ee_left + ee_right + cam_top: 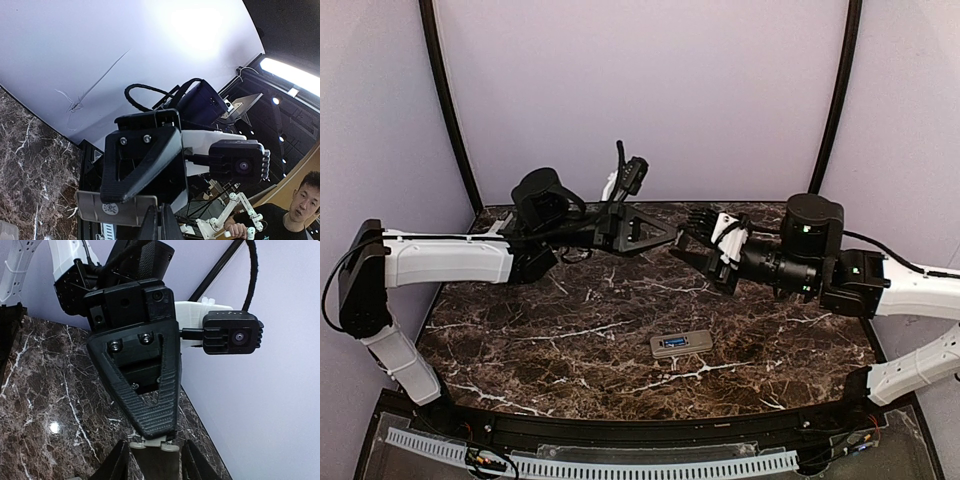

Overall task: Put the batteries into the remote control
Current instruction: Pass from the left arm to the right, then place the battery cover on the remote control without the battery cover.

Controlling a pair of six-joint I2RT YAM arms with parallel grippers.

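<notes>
The desk (520, 340) is glossy dark marble-look stone with white veins. The left tool (672, 235) has matt black plastic fingers (150, 405), ribbed toward the tip. The pale grey plate (115, 207) at their tip is smooth, matt plastic. The remote control (682, 344) looks like smooth pale plastic.

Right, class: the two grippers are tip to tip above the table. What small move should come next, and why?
Probably the right gripper should close on the pale grey bar. The left gripper is shut on that bar and holds its free end between the right jaws, which stand apart on either side and do not yet pinch it.
</notes>
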